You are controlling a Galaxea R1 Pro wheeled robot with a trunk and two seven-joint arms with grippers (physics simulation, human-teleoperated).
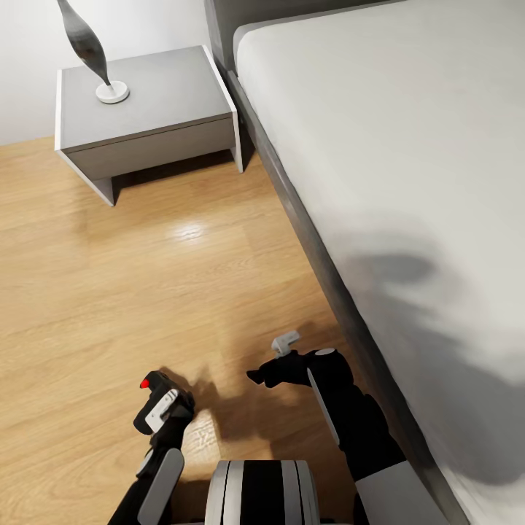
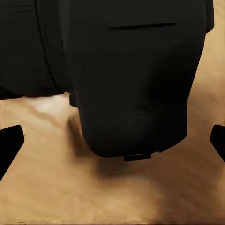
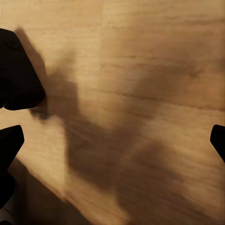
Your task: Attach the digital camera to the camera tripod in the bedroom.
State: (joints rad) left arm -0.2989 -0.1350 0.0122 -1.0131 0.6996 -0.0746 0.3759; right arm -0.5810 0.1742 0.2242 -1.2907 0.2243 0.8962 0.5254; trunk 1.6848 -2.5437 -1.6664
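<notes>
The digital camera (image 1: 155,391), a small black box with a red spot on its top corner, hangs low over the wood floor at the bottom left of the head view. My left gripper (image 1: 165,413) is shut on it. In the left wrist view the camera's black body (image 2: 136,79) fills the space between the two fingertips (image 2: 9,145), with floor beneath. My right gripper (image 1: 259,377) hovers just to the right of it, near the bed's side. It stands open (image 3: 112,140) with nothing between its fingers, only floor planks. The camera tripod is out of view.
A grey bed (image 1: 408,182) runs along the right, its dark side rail (image 1: 321,255) close to my right arm. A grey nightstand (image 1: 146,109) stands at the back left with a twisted grey ornament on a white base (image 1: 111,90). Light wood floor (image 1: 146,292) lies between.
</notes>
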